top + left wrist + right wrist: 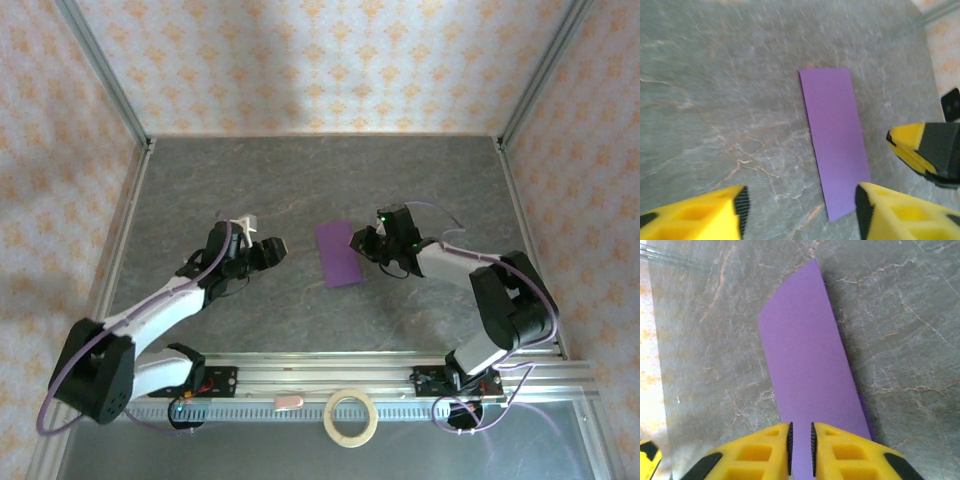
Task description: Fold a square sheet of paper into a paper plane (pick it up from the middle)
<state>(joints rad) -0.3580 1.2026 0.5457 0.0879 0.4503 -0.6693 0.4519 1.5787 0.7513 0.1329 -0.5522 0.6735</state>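
Closely, purple paper [807, 365] beneath right tool [800, 436], left tool [801, 200] nearby

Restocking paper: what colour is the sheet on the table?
The sheet is plain purple; left wrist view shows it best.

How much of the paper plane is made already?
Done: the purple paper looks folded once into a flat strip. In hand: the right gripper, nearly shut, sits at its edge; the left gripper hovers open nearby. Left: the nose, wings and every other crease.
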